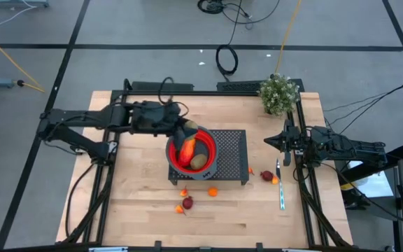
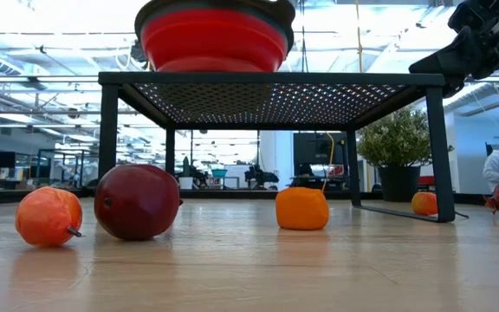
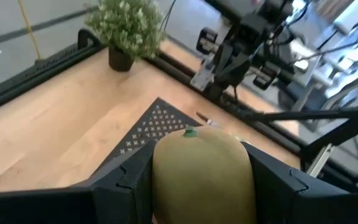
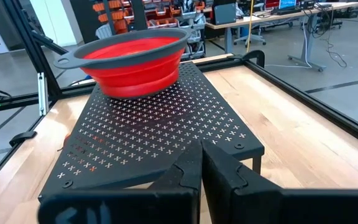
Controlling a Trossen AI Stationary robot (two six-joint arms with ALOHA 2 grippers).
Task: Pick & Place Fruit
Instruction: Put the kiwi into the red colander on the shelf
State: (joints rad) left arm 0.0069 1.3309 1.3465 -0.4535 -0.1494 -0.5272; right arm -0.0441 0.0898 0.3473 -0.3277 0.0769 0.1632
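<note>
Two brown oval toy fruits are seen in the high view: one (image 1: 191, 125) is clamped between the fingers of the left end effector (image 1: 187, 128) just above the upper left rim of the red collapsible bowl with a grey rim (image 1: 207, 138), and the other (image 1: 198, 161) lies inside that bowl beside a longer red-orange-yellow fruit (image 1: 186, 149). The bowl is carried on a black perforated metal rack (image 1: 233, 150) at the centre of the pale wooden surface (image 1: 138, 189). Small orange balls (image 1: 213, 191) and a dark red fruit (image 1: 187, 202) are scattered below the rack, another dark red fruit (image 1: 266, 175) lying at its right. The right end effector (image 1: 271, 142) is held closed, empty, at the right of the frame, below a leafy green potted plant (image 1: 279, 93).
</note>
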